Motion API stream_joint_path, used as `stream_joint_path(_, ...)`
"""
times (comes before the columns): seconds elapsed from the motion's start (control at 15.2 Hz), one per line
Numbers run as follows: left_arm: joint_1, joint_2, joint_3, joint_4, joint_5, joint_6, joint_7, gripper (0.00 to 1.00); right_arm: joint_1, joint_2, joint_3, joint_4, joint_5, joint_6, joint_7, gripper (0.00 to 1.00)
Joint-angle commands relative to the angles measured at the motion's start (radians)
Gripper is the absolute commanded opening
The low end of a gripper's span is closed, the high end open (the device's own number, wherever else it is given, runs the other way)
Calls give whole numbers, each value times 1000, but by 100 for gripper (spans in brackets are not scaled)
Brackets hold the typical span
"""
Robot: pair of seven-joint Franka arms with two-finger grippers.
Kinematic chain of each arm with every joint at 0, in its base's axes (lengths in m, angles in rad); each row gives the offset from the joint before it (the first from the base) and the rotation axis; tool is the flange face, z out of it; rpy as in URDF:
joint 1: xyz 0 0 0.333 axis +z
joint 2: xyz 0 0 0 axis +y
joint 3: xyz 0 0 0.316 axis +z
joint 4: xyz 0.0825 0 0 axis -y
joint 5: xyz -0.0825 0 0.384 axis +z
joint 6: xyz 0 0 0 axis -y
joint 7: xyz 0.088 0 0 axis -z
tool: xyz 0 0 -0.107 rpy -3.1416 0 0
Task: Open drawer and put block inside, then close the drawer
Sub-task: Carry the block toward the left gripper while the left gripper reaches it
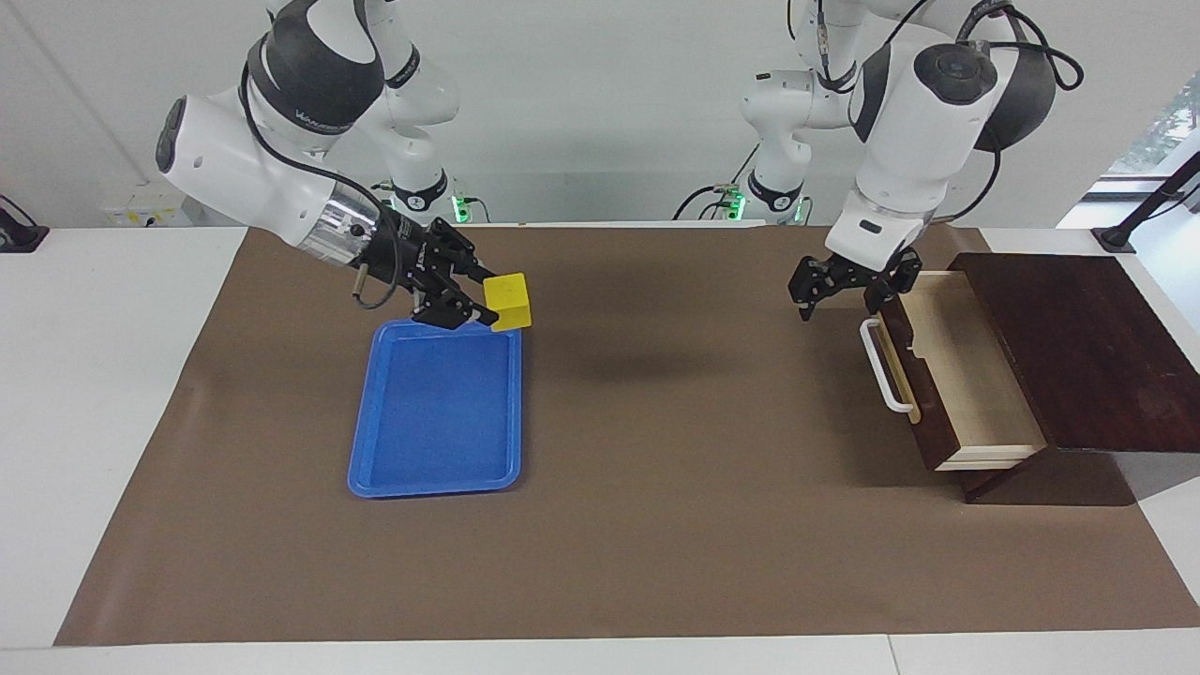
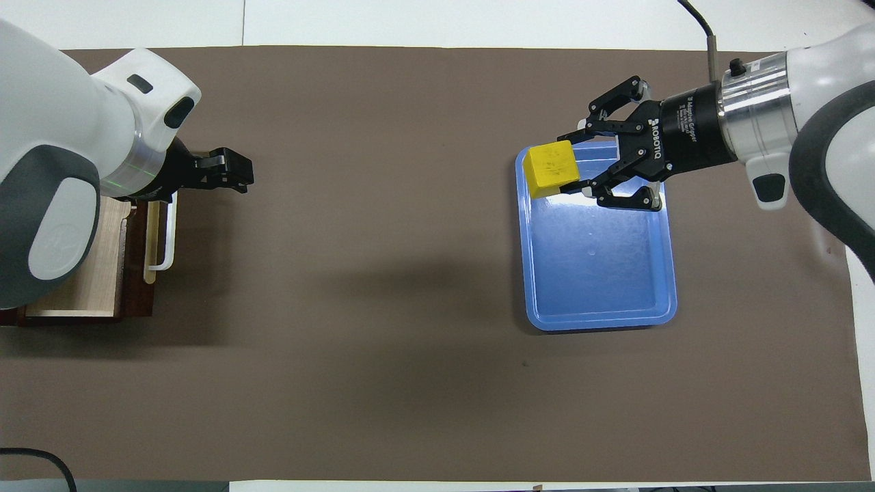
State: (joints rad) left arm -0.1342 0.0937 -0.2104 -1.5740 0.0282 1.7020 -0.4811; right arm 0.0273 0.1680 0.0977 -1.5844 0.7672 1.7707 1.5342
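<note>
The small bright yellow cube block (image 1: pixel 509 300), clamped in my right gripper (image 1: pixel 480 298) at upper left, must cross to the open dark wooden drawer (image 1: pixel 966 375) at right, where my left gripper (image 1: pixel 848 286) hangs open and empty.

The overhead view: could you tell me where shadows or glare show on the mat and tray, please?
Overhead view: a soft dark shadow on the brown mat, and pale sheen on the blue tray. Facing view: a shadow beside the open drawer.
</note>
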Motion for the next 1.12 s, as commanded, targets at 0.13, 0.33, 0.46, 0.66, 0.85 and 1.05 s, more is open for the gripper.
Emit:
stream_joint_path(0.13, -135, 24, -4, 84, -67, -53, -719, 100, 126, -7, 2, -5, -20, 113, 130, 0)
stream_joint_path(0.33, -163, 24, -4, 84, -71, -29, -1139, 100, 195, -13, 7, -37, -17, 186, 178, 0)
stream_joint_path(0.46, -176, 29, -3, 84, -60, 11, -1389, 100, 256, -13, 8, -92, -6, 290, 185, 0)
stream_joint_path(0.66, -183, 53, -1, 117, -51, 1, -1583, 100, 319, 7, 10, -155, 13, 429, 182, 0)
stream_joint_path(0.85, -220, 118, 0, 170, -16, -31, -1668, 100, 365, 27, 10, -178, 47, 516, 176, 0)
stream_joint_path(1.05, -249, 196, 5, 233, 6, -76, -1705, 100, 387, 24, 10, -186, 47, 515, 178, 0)
